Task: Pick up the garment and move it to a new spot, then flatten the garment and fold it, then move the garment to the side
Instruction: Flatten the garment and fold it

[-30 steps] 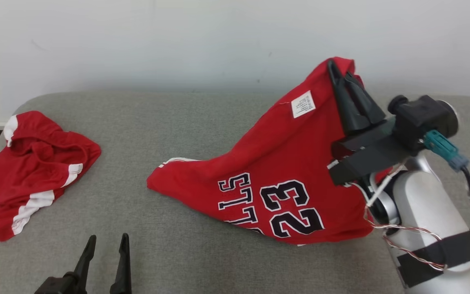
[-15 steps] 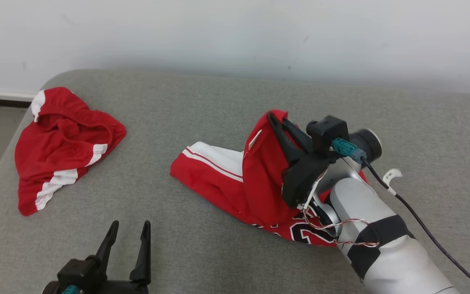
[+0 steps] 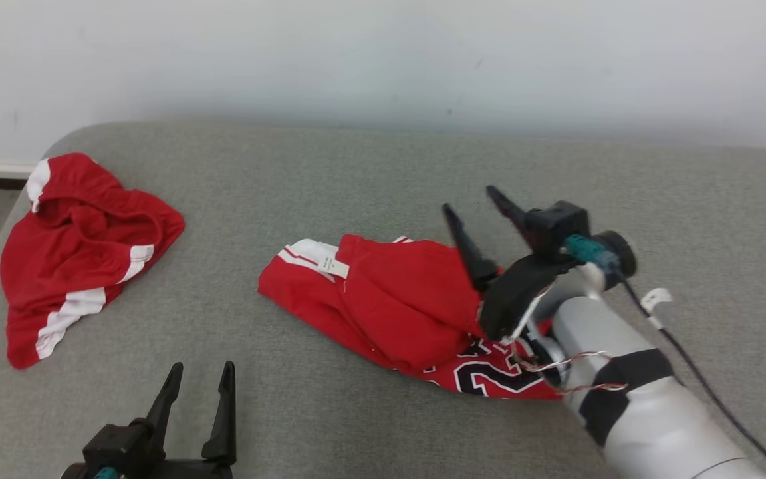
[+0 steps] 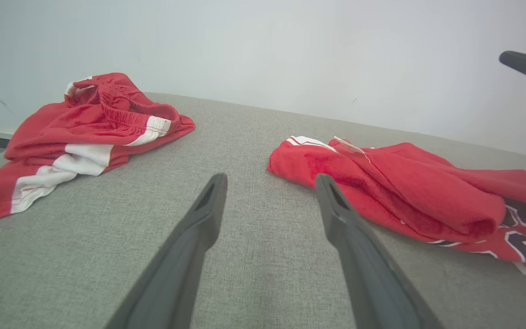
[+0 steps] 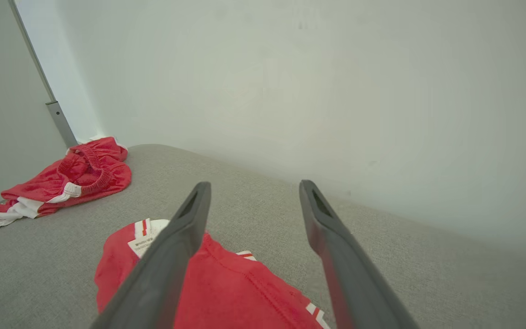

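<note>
A: While your right gripper (image 3: pixel 469 199) hovers there, what does it hold?
B: Nothing; my fingers (image 3: pixel 464 239) stand wide apart just above the jersey (image 3: pixel 396 299), crumpled on the table (image 3: pixel 356 173). My left gripper (image 3: pixel 202 366), also spread and empty, sits well apart from it

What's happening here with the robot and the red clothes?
The robot's right end effector is open over a crumpled red basketball jersey with black-and-white lettering, gripping nothing. The jersey lies in a heap on the grey fabric-covered surface, not yet flattened or folded. The left end effector sits open and idle near the front edge. A second red garment with white stripes lies bunched at the far left.
</note>
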Tool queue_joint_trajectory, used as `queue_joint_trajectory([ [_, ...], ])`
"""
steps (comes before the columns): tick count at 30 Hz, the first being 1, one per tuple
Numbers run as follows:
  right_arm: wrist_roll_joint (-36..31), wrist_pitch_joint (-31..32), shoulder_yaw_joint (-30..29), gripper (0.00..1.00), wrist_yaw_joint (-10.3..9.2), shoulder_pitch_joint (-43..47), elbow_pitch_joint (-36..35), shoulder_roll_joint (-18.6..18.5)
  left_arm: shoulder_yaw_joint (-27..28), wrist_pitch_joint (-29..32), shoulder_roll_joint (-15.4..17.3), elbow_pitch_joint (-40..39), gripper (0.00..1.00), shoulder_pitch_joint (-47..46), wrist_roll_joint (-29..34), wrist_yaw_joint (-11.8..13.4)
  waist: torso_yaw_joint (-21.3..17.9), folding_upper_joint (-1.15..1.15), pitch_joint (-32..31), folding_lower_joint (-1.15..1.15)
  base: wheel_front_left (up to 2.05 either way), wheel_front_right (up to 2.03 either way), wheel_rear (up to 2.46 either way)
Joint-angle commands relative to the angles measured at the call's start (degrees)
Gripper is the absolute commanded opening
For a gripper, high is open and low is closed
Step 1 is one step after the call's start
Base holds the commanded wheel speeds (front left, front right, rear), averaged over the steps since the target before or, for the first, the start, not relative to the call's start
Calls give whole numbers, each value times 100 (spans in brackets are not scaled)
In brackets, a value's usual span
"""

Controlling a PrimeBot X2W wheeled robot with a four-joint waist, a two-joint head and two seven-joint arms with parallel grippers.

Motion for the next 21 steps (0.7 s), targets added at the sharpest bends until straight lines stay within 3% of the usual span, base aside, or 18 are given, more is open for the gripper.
queue_joint_trajectory([
  [1, 12, -46, -104, 100, 6, 22, -45, -187, 38, -6, -3, -48, 100, 60, 30, -25, -150, -1, -105, 0, 0, 0, 0],
  [7, -60, -52, -558, 100, 6, 335, -377, -691, 148, -5, 0, -178, 100, 103, 93, -28, -283, -1, -120, 0, 0, 0, 0],
  [13, -149, -54, -1037, 100, 6, 615, -262, -1060, 201, -6, 0, -349, 100, 78, 167, -21, -253, -1, -27, 0, 0, 0, 0],
  [21, -194, -51, -1255, 100, 6, 605, 439, -1086, 199, -6, -2, -493, 100, -20, 225, -26, -65, -1, 167, 0, 0, 0, 0],
])
